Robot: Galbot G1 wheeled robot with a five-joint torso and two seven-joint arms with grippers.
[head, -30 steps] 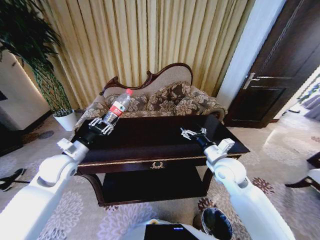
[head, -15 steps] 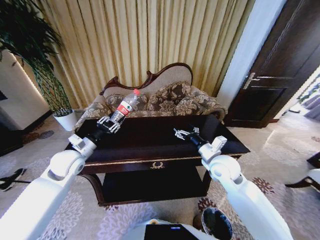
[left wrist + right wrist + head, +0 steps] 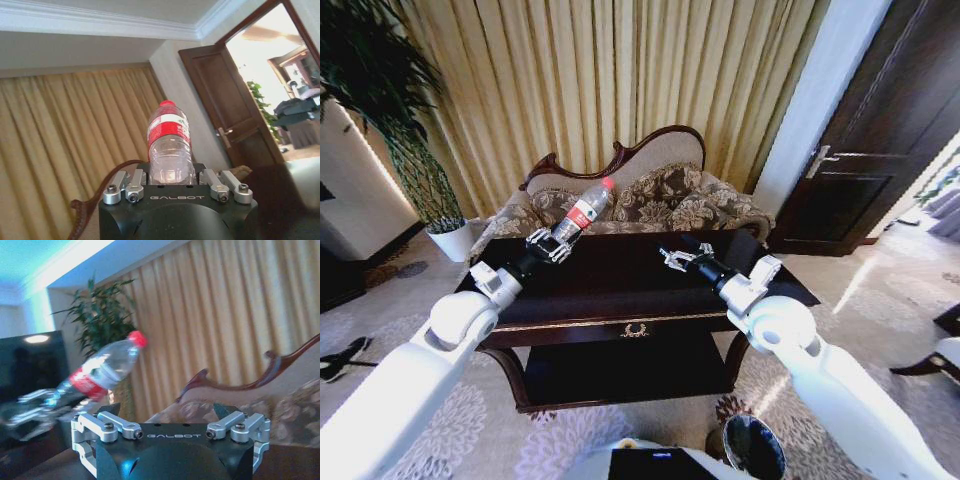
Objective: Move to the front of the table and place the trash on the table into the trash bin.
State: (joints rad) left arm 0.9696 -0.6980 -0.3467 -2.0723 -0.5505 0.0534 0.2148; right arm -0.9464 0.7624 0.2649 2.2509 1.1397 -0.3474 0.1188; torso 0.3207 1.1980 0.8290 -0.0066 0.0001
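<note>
Clear plastic with a red cap: the bottle [image 3: 584, 213] sits clamped in my left tool [image 3: 552, 243], raised above the left half of the tabletop [image 3: 620, 275] and touching nothing else. It leans away from me, cap toward the sofa [image 3: 665, 195] and the curtain. My left arm runs up from the lower left of the head view, elbow low, forearm stretched forward over the near edge of the table. From the left wrist camera I see the bottle [image 3: 169, 145] seated between the fingers [image 3: 125, 187], which close on its lower body with the label and cap standing proud above them.

My right arm mirrors it on the other side, forearm angled inward over the tabletop, with the right tool [image 3: 676, 257] hovering well above the dark wood near the middle, fingers spread apart and holding nothing. The right wrist camera looks across at the bottle [image 3: 100, 373] tilted in the other tool.

On the carpet near my base, at the right, stands the trash bin [image 3: 753, 447], well apart from both arms.
</note>
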